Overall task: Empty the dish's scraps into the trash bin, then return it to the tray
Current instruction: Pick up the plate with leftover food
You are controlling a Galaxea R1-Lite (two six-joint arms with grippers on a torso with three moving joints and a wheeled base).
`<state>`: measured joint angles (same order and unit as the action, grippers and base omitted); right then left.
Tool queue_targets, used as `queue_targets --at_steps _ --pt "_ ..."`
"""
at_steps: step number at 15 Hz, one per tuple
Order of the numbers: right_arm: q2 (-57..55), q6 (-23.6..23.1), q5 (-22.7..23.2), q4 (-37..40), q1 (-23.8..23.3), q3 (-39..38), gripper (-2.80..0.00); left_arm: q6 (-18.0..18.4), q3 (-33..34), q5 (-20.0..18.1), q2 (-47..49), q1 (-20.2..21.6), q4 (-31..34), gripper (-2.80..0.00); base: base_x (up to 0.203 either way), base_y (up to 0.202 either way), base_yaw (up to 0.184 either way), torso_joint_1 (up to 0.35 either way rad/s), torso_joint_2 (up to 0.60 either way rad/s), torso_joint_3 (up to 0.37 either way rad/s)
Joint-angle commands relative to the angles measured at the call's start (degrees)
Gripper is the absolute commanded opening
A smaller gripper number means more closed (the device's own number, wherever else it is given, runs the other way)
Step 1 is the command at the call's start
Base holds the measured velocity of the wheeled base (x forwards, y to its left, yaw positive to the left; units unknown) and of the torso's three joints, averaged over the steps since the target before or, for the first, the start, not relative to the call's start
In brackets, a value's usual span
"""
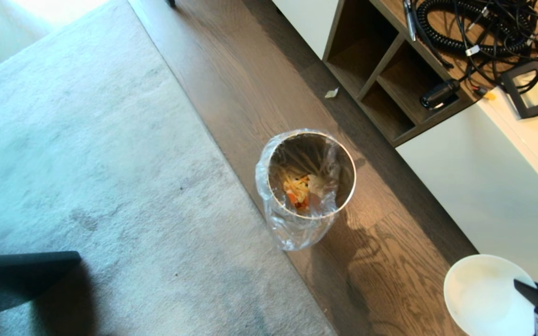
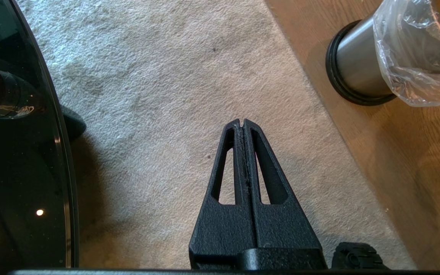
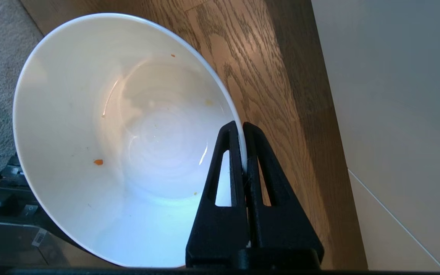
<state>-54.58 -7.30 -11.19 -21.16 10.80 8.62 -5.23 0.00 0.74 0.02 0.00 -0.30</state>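
My right gripper [image 3: 241, 126] is shut on the rim of the dish [image 3: 120, 137], a glossy white bowl held above the wooden floor at the head view's lower right [image 1: 484, 294]. Only tiny orange specks cling to its inside. The scraps [image 1: 298, 189], orange and pale yellow pieces, lie at the bottom of the trash bin [image 1: 306, 182], a metal bin lined with a clear bag, standing on the floor left of and beyond the dish. The bin's dark base and steel wall [image 2: 357, 65] show in the left wrist view. My left gripper [image 2: 242, 123] is shut, empty, parked over the carpet. The tray is out of view.
A grey carpet [image 1: 87, 163] covers the floor's left side. A white cabinet with open wooden shelves [image 1: 390, 79] and tangled cables stands at the right. The round black tabletop [image 2: 17, 152] edges the left wrist view. A small scrap of paper [image 1: 331, 93] lies by the shelves.
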Motion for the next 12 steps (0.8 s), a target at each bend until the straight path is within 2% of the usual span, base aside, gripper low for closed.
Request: queue_targets --at_steps 1,3,7,12 --pt "7.1 -0.4 0.1 -0.2 -0.8 -5.5 -2.80 0.0 0.0 0.0 0.0 0.0 0.0 -2.80 0.000 0.000 0.000 0.000 0.00 0.000" --pt "12.7 -1.5 0.5 1.3 -1.1 -8.0 -2.80 0.0 0.0 0.0 0.0 0.0 0.0 -2.80 0.000 0.000 0.000 0.000 0.00 0.000" --pt "25.6 -3.7 2.2 12.4 -5.4 -8.2 -2.80 0.0 0.0 0.0 0.0 0.0 0.0 -2.80 0.000 0.000 0.000 0.000 0.00 0.000" --pt "41.3 -4.6 9.9 21.5 -8.5 -6.9 -2.80 0.0 0.0 0.0 0.0 0.0 0.0 -2.80 0.000 0.000 0.000 0.000 0.00 0.000"
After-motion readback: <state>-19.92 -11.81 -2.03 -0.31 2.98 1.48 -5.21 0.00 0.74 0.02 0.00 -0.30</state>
